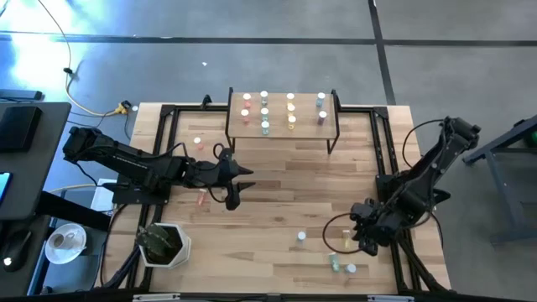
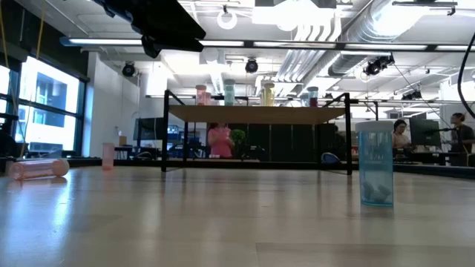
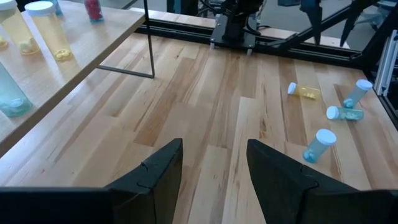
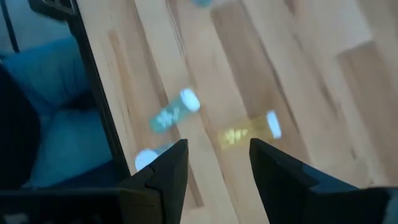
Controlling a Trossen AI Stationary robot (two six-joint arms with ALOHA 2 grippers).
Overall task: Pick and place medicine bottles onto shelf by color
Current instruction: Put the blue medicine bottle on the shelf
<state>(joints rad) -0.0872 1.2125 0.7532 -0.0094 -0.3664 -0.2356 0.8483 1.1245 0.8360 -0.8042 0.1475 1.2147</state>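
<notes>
The shelf [image 1: 281, 126] stands at the table's far edge with several medicine bottles upright on its board. Loose bottles lie near the right front: a yellow one [image 4: 249, 132] and a green one [image 4: 173, 112] on their sides, and a blue one [image 1: 300, 239] upright. My right gripper [image 4: 217, 146] hangs open above the yellow and green bottles, slanting down, touching nothing. Left of centre, my left gripper [image 3: 214, 149] is open over bare wood, with nothing between its fingers. A pink bottle [image 1: 201, 199] lies on its side near the left gripper, and another [image 1: 198, 141] stands farther back.
A white pot with a plant [image 1: 164, 243] sits at the near left corner. Black frame rails [image 1: 388, 168] run along the table's left and right sides. Bare wood lies between the shelf and the loose bottles. People show in the room beyond the table.
</notes>
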